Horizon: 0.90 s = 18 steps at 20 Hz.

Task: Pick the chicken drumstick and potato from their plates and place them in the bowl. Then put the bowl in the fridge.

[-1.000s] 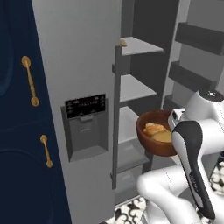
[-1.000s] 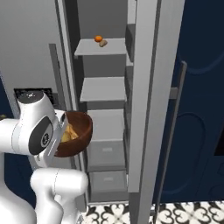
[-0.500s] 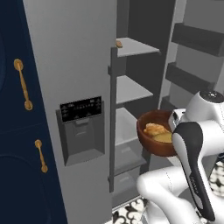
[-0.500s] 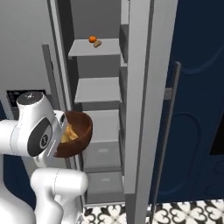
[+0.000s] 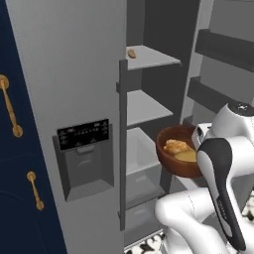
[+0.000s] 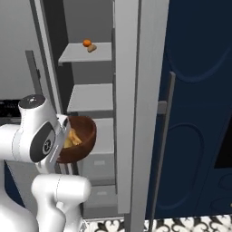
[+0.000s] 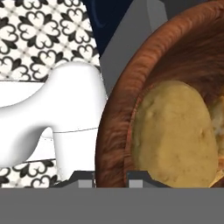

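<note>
Fridge (image 5: 74, 74) fills scene, right compartment open, grey shelves (image 5: 144, 106) exposed, black dispenser panel (image 5: 84, 134) on closed left door. Navy cabinet (image 6: 199, 113) beside fridge, gold handles (image 5: 10, 106) on cabinet at far left. Bowl (image 5: 174, 159) held in air in front of open compartment, level with drawer below middle shelf. Gripper (image 7: 110, 178) clamped narrow on bowl rim, one fingertip each side of wall. Potato (image 7: 175, 135) inside bowl, chicken drumstick (image 5: 174, 146) beside it. Small orange item (image 6: 86, 43) and tan item (image 6: 92, 48) on top shelf.
</note>
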{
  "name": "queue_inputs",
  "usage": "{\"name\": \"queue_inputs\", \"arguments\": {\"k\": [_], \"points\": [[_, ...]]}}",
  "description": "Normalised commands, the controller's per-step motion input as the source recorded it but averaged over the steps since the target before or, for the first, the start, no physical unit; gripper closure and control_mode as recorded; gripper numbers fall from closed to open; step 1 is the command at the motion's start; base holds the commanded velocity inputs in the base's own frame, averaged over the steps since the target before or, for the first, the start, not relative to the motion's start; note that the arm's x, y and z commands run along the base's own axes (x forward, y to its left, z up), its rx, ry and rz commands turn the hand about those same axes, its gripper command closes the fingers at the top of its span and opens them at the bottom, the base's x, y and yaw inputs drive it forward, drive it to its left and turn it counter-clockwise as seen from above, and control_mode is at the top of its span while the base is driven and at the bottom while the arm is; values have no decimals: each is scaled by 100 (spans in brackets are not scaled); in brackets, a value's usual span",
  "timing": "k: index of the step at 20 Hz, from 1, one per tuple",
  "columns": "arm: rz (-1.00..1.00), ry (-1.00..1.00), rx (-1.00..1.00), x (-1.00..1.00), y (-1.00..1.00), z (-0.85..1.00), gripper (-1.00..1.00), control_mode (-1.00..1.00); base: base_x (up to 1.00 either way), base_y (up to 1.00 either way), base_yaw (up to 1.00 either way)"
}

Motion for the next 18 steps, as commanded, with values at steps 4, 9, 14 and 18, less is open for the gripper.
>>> {"name": "queue_inputs", "arguments": {"k": [4, 9, 14, 18], "points": [[0, 0, 0, 0, 0, 0, 100, 100, 52, -8, 4], [0, 0, 0, 0, 0, 0, 100, 100, 0, -12, 0], [0, -11, 0, 20, -10, 0, 100, -100, 0, -2, 0], [4, -14, 0, 92, -6, 0, 100, -100, 0, 0, 0]]}}
